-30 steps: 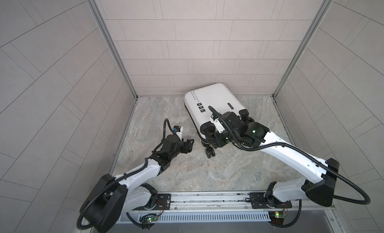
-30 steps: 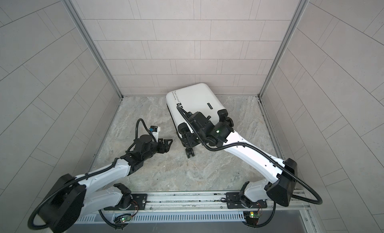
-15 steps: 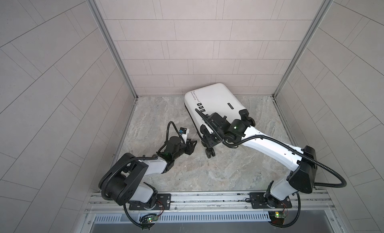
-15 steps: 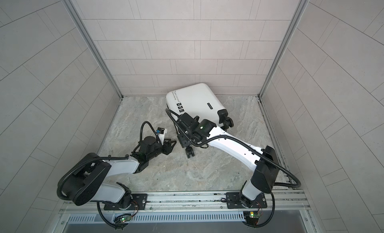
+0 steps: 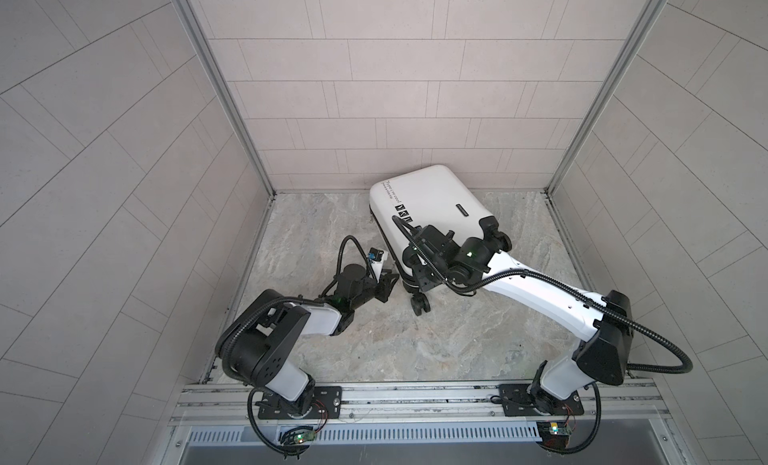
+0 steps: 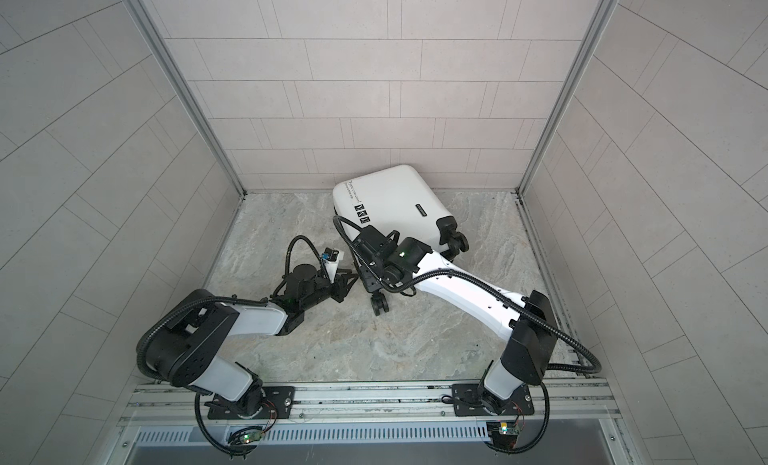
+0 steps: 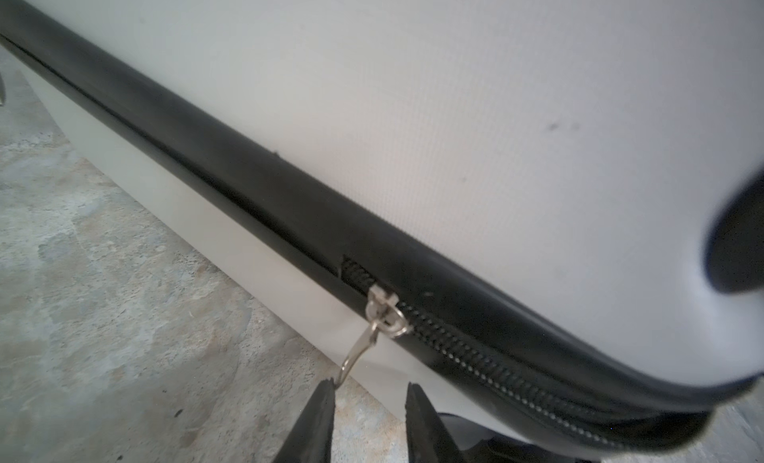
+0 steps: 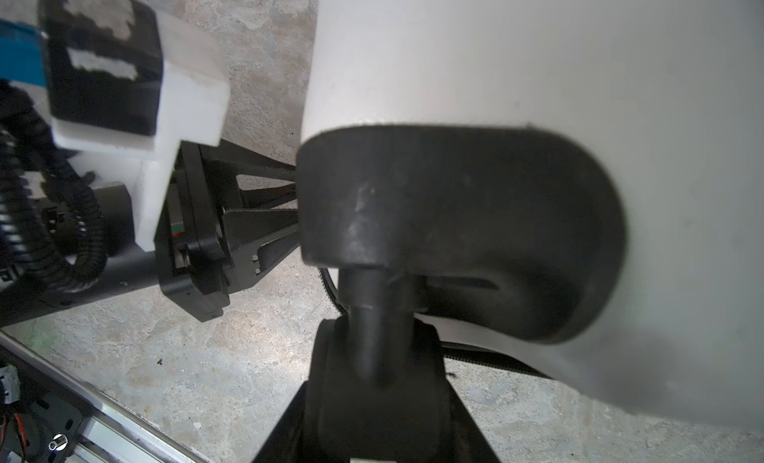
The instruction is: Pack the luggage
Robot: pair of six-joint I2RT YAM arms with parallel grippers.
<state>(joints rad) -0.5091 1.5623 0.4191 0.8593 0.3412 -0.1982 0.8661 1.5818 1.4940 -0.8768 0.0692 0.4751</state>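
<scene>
The white hard-shell luggage [image 5: 432, 201] [image 6: 395, 197] lies closed on the stone floor near the back wall, its black wheels toward the front. In the left wrist view its black zipper trim [image 7: 248, 184] crosses the shell, and the metal zipper pull [image 7: 359, 353] hangs down. My left gripper [image 7: 370, 384] [image 5: 390, 282] stands open beside the luggage, and the pull's end touches one fingertip [image 7: 326, 388]. My right gripper [image 8: 376, 370] [image 5: 419, 284] is shut on the front corner wheel [image 8: 372, 399] [image 5: 419, 308], whose black housing [image 8: 454, 217] fills that view.
Tiled walls close in on three sides. A metal rail [image 5: 415, 394] with both arm bases runs along the front. The luggage's other wheel [image 5: 496, 234] sits near the right arm's wrist. The left arm's wrist camera [image 8: 124, 68] is close to the right gripper.
The left arm folded back at the elbow while its gripper moved in against the luggage's side. The right gripper settled over the front corner wheel. Both sets of jaws narrowed.
</scene>
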